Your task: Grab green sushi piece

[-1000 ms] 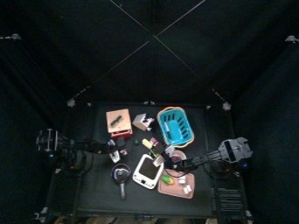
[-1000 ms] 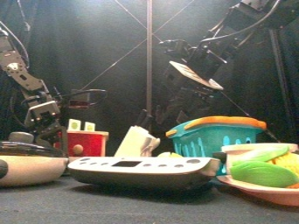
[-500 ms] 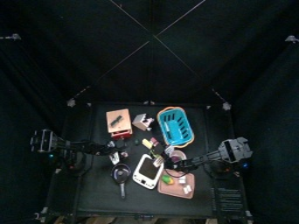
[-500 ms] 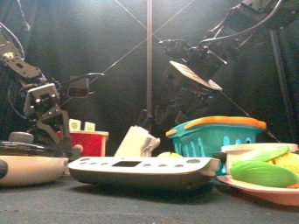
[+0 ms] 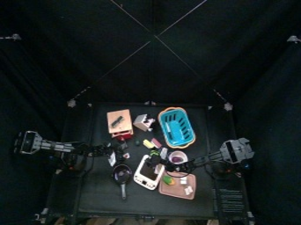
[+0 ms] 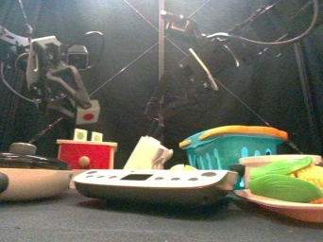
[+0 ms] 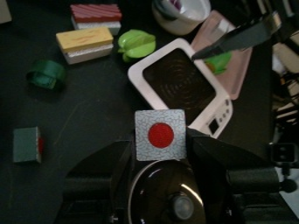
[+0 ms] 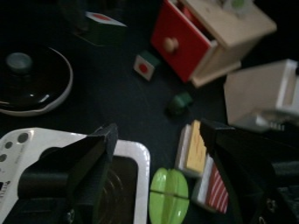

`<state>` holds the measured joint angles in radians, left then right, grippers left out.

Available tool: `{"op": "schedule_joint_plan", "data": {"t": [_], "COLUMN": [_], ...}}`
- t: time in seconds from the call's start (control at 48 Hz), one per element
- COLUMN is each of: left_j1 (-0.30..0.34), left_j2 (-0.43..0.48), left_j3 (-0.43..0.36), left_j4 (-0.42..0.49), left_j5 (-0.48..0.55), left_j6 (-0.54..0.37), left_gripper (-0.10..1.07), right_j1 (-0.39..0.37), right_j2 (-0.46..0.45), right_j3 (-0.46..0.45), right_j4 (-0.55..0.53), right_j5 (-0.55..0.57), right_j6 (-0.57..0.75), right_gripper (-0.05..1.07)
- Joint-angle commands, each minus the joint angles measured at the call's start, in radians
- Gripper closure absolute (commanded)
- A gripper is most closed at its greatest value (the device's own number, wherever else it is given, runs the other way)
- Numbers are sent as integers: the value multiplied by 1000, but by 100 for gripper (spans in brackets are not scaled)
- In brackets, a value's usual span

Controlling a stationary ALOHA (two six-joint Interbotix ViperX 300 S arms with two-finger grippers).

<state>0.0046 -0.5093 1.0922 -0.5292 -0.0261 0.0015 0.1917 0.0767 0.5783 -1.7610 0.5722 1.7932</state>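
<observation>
Black curtains (image 5: 150,53) are closing in the cluttered surface (image 7: 82,105). Above it, the left pincer (image 7: 162,149) is pinching the green sushi piece (image 7: 160,134) by its sides, probably to keep it clear of the clutter (its white, red-dotted faces and a dark green side are showing). Its short axis seems to be running along the jaws, with one face looking frontward. The right pincer (image 8: 170,149) is hanging spread wide nearby.

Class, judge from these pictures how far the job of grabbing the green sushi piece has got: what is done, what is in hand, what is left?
Done: the left gripper is shut on a sushi piece with a white face and red centre, held above the table. In hand: that hold; the right gripper hangs open and empty. Left: little, and a green side on the held piece can be seen.
</observation>
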Motion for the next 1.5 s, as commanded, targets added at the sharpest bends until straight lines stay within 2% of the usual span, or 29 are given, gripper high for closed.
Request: {"op": "schedule_joint_plan", "data": {"t": [0.0, 0.208, 0.458, 0.667, 0.896, 1.167, 1.354, 1.479], "left_j1": [-12, -74, -141, -156, -160, -163, -163, -163], "left_j2": [-35, -51, -66, -86, -86, -87, -86, -86], "left_j3": [-23, -28, -37, -34, -32, -28, -18, -14], "left_j4": [-15, -18, -18, -20, -20, -21, -21, -21], "left_j5": [-9, -9, 2, 3, 2, 3, 3, 2], "left_j6": [3, 5, 5, 5, 5, 3, 3, 2], "left_gripper": [27, 27, 27, 27, 27, 27, 27, 27], "right_j1": [0, -6, 6, 14, 37, 34, 31, 29], "right_j2": [-28, 17, 98, 147, 184, 222, 224, 224], "right_j3": [-40, -100, -195, -265, -327, -379, -393, -396], "right_j4": [-130, -291, -347, -371, -327, -167, -81, -61], "right_j5": [-5, -5, -41, -89, -91, -103, -117, -127], "right_j6": [-3, -3, -9, -48, -178, -362, -451, -459], "right_gripper": [-1, 0, 0, 0, 0, 2, 15, 27]}}
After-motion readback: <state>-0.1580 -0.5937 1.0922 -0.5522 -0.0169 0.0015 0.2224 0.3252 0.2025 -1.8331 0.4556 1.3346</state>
